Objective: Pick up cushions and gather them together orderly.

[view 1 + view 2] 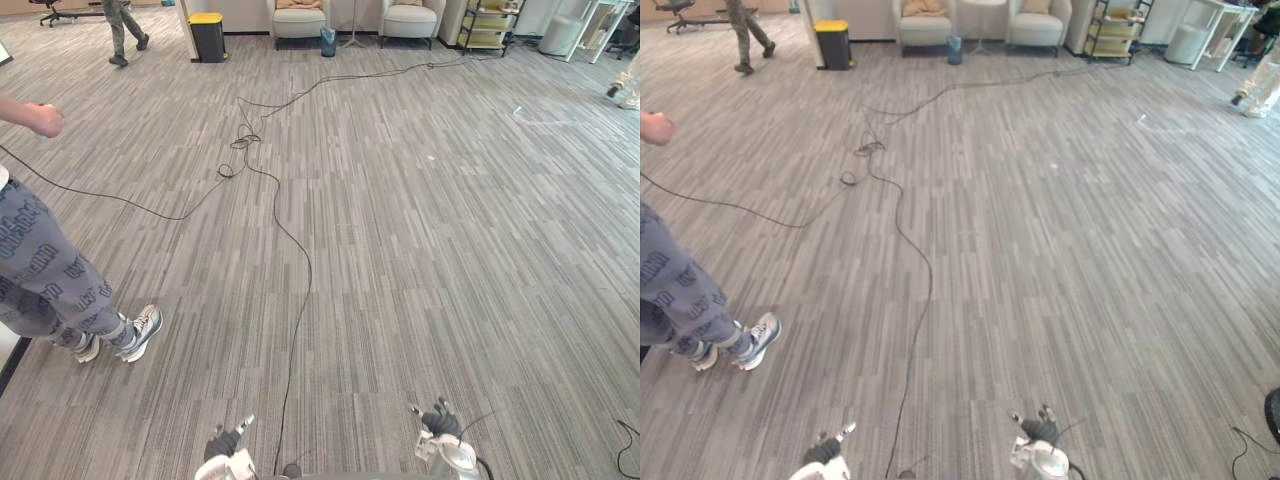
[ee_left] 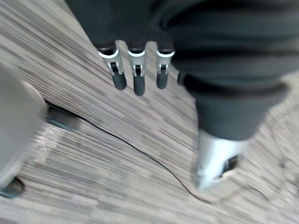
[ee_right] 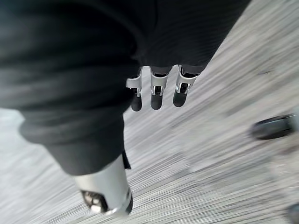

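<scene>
A person point(image 1: 45, 270) in patterned trousers stands at the left of the grey carpeted floor point(image 1: 420, 250). Low at the near edge, the left hand point(image 1: 224, 444) and the right hand point(image 1: 440, 420) hang with fingers point(image 2: 137, 77) straight and relaxed, holding nothing. The tan cushions point(image 1: 923, 8) lie on two pale armchairs point(image 1: 299, 24) at the far wall, well apart from both hands.

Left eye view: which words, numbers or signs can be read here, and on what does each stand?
Person's grey trousers: repeated dark lettering, too blurred to read.
Black bin with yellow lid: no label to be seen.
No other text can be read.
</scene>
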You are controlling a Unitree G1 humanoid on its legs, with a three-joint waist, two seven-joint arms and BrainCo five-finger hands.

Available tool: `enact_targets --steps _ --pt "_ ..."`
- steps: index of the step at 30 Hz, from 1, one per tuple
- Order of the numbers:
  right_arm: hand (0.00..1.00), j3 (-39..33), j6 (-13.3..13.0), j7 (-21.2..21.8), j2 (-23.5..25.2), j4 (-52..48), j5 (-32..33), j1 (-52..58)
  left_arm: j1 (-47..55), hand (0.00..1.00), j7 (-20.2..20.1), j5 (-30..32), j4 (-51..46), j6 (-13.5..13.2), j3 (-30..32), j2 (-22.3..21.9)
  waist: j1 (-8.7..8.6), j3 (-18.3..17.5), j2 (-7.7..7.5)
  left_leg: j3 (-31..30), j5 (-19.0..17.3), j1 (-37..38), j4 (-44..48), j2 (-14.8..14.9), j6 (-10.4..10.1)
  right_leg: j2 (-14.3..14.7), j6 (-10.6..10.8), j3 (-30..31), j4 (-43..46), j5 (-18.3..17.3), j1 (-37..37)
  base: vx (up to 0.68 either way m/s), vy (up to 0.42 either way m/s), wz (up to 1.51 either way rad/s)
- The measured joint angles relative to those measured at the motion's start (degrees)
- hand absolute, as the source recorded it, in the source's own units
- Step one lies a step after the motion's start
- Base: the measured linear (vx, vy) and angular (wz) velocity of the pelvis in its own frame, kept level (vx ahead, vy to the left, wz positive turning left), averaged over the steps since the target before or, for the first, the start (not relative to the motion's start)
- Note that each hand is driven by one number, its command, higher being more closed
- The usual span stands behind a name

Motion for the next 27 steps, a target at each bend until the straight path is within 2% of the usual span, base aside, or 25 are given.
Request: enact_targets --steps 6,15,27 --pt "0.00 -2.4 0.5 2.1 -0.6 6.3 -0.4 -2.2 -2.1 0.00 -1.4 4.1 4.6 0.1 0.6 0.5 0.00 0.1 -0.17 -0.1 0.0 0.1 0.0 -0.4 0.0 -0.2 0.1 -0.1 -0.7 0.2 0.5 0.00 0.000 0.00" --pt "0.00 -5.8 1.6 3.2 -1.0 10.9 -2.5 -4.8 -3.9 0.00 -2.5 7.0 6.7 0.0 1.9 0.5 -0.06 1.2 -0.35 -0.5 0.0 0.1 0.0 -0.9 0.0 -0.4 0.2 -0.4 -0.8 0.2 0.8 -0.01 -0.003 0.01" --pt "0.00 -6.6 1.8 4.4 -1.8 13.1 -2.7 -6.1 -5.3 0.00 -3.7 7.7 8.8 0.0 0.3 1.3 -0.22 1.7 -0.11 -0.9 -0.1 0.0 0.0 -1.2 0.2 -0.7 0.4 -1.1 -1.5 0.1 1.2 0.00 -0.007 0.02"
